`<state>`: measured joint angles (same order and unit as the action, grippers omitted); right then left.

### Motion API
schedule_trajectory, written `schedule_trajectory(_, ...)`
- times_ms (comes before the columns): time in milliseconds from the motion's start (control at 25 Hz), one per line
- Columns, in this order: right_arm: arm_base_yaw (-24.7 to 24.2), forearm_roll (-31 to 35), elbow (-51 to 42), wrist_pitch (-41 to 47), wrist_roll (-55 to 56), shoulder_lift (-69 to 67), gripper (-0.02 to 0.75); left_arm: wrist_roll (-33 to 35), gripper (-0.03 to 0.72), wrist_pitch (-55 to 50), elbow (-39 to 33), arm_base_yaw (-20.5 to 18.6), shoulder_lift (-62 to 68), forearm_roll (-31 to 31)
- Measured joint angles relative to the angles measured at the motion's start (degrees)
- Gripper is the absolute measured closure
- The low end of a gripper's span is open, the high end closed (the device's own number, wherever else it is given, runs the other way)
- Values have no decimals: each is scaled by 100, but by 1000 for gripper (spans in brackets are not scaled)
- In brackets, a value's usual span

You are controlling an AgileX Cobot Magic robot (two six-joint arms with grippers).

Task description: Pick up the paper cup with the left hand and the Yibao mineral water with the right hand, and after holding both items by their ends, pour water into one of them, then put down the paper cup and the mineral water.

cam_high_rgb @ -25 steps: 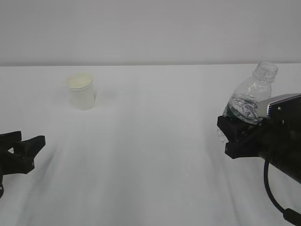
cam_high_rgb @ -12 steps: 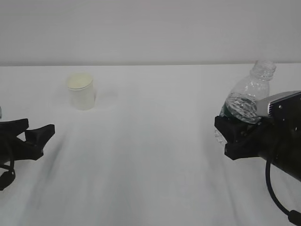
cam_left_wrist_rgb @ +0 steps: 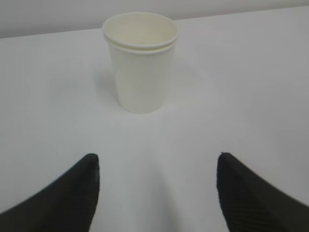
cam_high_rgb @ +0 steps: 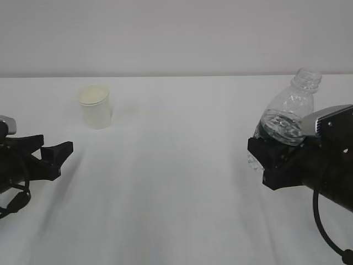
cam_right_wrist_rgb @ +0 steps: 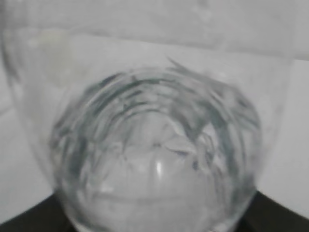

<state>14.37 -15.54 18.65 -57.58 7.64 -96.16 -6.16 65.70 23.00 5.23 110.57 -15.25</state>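
Bottle pick done — Yibao mineral water [cam_high_rgb: 287, 118] clamped low in right hand end effector [cam_high_rgb: 270, 160], tilted, off worktop [cam_high_rgb: 176, 193] | cup pick pending — paper cup [cam_left_wrist_rgb: 140, 63] upright on worktop, ahead of left hand end effector [cam_left_wrist_rgb: 157, 193], fingers apart, well short | left: grasp, pour, set-down

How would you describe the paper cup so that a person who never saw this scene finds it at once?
Look at the white table and go to its far left part, near the pale wall. There the small white tapered paper cup stands upright and alone, ahead of the left black two-finger gripper. Unlike the clear ribbed plastic bottle on the right, it is opaque, shorter and held by nothing.
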Motion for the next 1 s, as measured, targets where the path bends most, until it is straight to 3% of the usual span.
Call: schedule_trajectory(1000,0,-542,-2,26,360,12,333,-27,136,0,1373,0,942,-26)
